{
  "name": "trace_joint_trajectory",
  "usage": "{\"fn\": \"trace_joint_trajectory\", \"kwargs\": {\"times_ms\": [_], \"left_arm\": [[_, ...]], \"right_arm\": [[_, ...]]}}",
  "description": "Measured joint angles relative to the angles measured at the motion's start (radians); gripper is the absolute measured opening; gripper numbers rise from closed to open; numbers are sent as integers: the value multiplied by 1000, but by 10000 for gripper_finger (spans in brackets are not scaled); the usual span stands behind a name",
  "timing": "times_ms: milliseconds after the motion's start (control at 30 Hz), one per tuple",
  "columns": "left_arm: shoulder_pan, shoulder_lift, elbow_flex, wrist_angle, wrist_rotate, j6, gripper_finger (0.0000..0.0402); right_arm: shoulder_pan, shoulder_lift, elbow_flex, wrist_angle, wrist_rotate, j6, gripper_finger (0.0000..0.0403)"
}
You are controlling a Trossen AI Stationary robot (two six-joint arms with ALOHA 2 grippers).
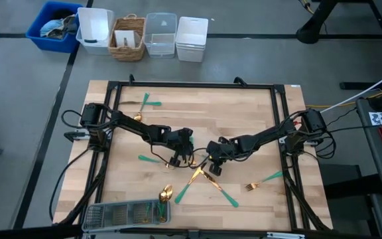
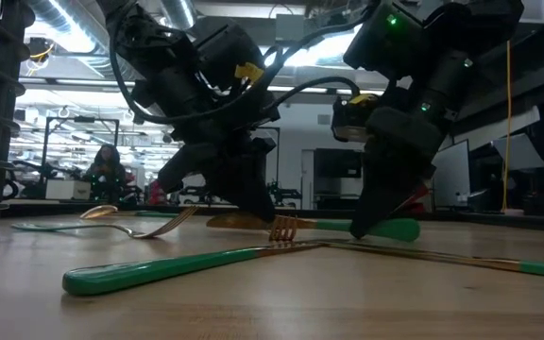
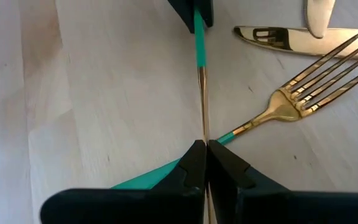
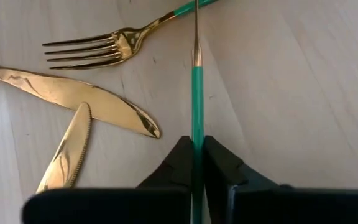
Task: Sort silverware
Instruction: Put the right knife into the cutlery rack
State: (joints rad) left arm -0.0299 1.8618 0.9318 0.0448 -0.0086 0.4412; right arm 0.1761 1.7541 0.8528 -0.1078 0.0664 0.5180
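Observation:
A slim piece of silverware (image 1: 199, 160) with a gold front end and a teal handle spans the gap between my two grippers at mid-table, seen edge-on in both wrist views. My left gripper (image 3: 204, 144) is shut on its gold end, and my right gripper (image 4: 196, 140) is shut on its handle. Close by on the wood lie a fork (image 4: 104, 46) and two gold knives (image 4: 73, 93) (image 4: 67, 155). Other pieces rest flat around the table: a fork (image 1: 264, 180) at the right, and crossed pieces (image 1: 204, 179) with a spoon at the far left. My left gripper pinches the piece's thin gold end (image 3: 202, 127) between its two fingers, slanting down from the table's left. The piece runs straight on from the fingertips, about level and low over the wood. My right gripper pinches the teal handle (image 4: 196, 118) between its two fingers, slanting down from the table's right, in line with the piece. Whether the piece touches the table I cannot tell.
A grey mesh tray (image 1: 125, 212) with some pieces in it stands at the near left edge, with the bowls of two spoons (image 1: 166, 194) sticking out over its rim. Bins and a basket (image 1: 128, 36) stand beyond the far edge. A dark frame (image 1: 197, 85) borders the wooden top.

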Motion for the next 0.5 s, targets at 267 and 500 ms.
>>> {"fn": "trace_joint_trajectory", "kwargs": {"times_ms": [267,500], "left_arm": [[-1,5,-5,-16,-2,1,45],[-1,3,-3,-19,-7,-70,100]], "right_arm": [[0,0,0,3,-14,-2,30],[0,0,0,2,-14,-4,18]]}}
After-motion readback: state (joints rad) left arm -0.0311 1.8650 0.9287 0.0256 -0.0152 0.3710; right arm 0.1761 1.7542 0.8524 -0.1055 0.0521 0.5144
